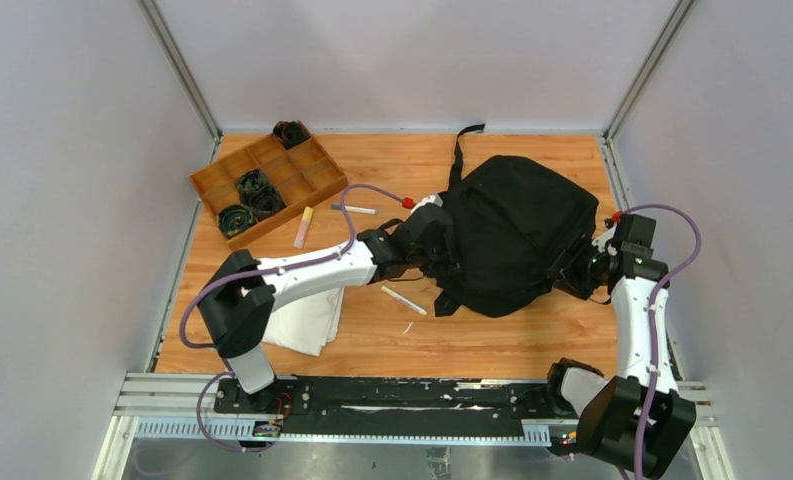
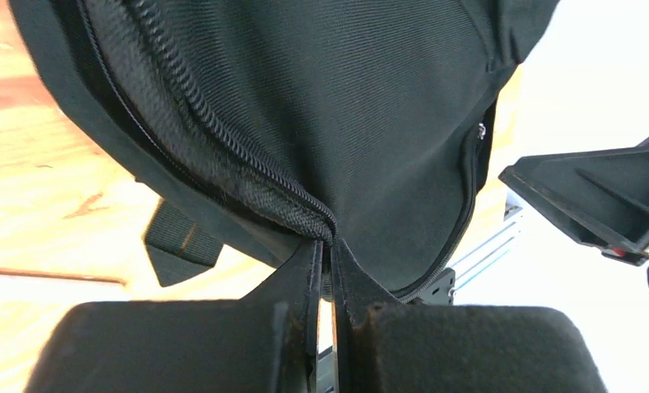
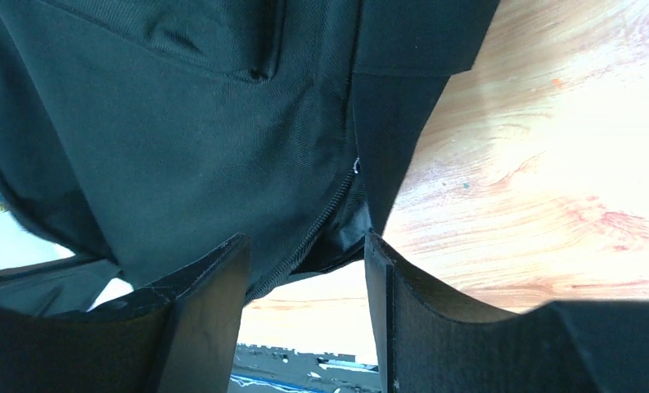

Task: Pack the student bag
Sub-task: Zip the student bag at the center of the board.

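Bag sits between the two grippers. Left gripper has its jaws pressed together on the zipper edge, fabric pinched right at the tips, probably to hold the opening taut. Right gripper has its jaws apart, with the bag's far corner between them, unclamped. It looks set to grab that side.

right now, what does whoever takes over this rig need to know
Left gripper: shut on the student bag's zipper edge.
Right gripper: open, fingers either side of the bag's zippered corner, not clamped.
Bag lies on the table between the arms.
Done: bag gripped on one side; whether it is unzipped is unclear.
To do: white marker, yellow highlighter, pen and folded white cloth lie outside the bag, unpacked.
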{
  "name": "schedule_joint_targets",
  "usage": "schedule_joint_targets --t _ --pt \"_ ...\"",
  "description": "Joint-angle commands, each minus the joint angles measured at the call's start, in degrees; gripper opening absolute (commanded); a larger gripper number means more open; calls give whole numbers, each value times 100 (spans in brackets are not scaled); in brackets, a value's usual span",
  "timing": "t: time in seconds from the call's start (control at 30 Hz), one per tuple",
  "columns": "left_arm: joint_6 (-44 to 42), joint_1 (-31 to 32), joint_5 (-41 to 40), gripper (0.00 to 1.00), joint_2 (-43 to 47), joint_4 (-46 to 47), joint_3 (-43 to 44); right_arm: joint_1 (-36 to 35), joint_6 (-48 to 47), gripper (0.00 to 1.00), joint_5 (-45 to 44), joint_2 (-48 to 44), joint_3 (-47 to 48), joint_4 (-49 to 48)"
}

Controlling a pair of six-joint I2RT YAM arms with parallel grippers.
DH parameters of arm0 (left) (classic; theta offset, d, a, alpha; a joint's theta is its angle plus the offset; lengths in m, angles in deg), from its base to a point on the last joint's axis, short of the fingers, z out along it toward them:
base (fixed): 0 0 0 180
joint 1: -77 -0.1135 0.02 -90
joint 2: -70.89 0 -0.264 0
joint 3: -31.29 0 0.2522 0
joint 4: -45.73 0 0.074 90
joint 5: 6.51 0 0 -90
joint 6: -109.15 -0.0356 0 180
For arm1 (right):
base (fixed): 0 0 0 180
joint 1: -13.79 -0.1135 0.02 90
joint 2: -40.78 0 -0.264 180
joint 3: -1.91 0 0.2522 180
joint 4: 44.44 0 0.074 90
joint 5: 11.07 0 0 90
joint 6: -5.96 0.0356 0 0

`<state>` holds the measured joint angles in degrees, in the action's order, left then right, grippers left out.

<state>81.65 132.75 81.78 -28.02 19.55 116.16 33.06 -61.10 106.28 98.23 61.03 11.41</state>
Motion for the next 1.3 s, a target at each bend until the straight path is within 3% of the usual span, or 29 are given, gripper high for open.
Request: schedule_joint_targets --t 0.0,0.23,0.37,0.57,0.83,1.03,1.27 --pt "-472 -81 -637 4 554 -341 343 83 -113 57 -306 -146 163 194" --pt "-960 -171 -817 0 583 -415 642 86 -119 51 -393 -113 181 165" --pt "-1387 -361 -584 0 477 -273 759 41 -102 36 -111 -98 273 39" --pt "-1705 -520 -131 0 258 -247 821 -450 13 28 -262 2 463 -168" --pt "-1712 -521 309 0 139 -145 823 -1463 323 27 -927 503 754 -565" --pt "-1765 -521 362 0 199 -115 799 -1471 321 29 -1613 1012 719 -463" --pt "-1811 -522 442 0 209 -122 814 -1472 258 36 -2073 937 522 -352"
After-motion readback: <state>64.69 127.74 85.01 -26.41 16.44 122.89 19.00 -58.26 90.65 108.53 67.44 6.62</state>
